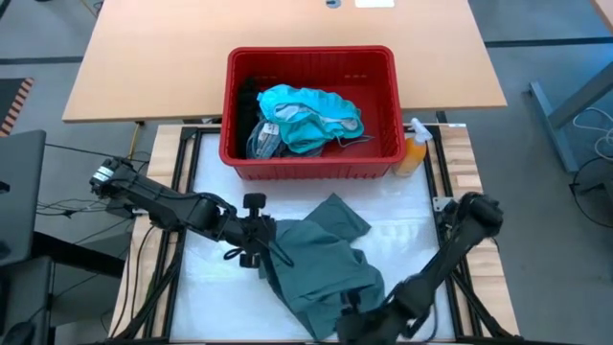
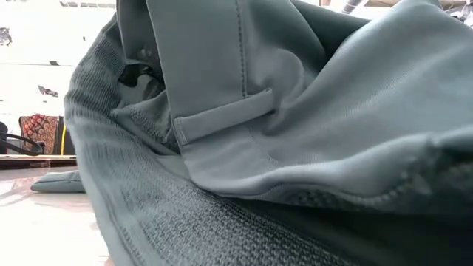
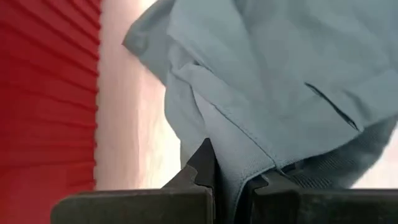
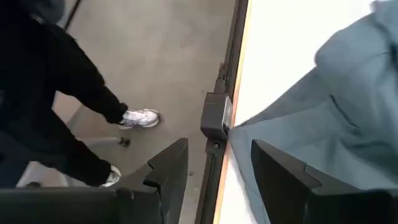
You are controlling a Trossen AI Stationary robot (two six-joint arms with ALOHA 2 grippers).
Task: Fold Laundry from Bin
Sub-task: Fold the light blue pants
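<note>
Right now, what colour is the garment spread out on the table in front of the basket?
Dull grey-green garment, plain with no pattern; the high view shows it best.

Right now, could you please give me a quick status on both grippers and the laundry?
Left gripper shut on grey-green garment at its left edge. Right gripper open, empty, at table's near edge. Teal laundry in red bin. Nothing in the way.

Grey-green garment (image 2: 310, 133): soft matt woven cloth, with a coarser ribbed knit band. Bin (image 1: 383, 86): glossy red slotted plastic. Tabletop (image 1: 211, 297): smooth, white, slightly shiny. Left hand (image 3: 217, 180): matt black fingers
</note>
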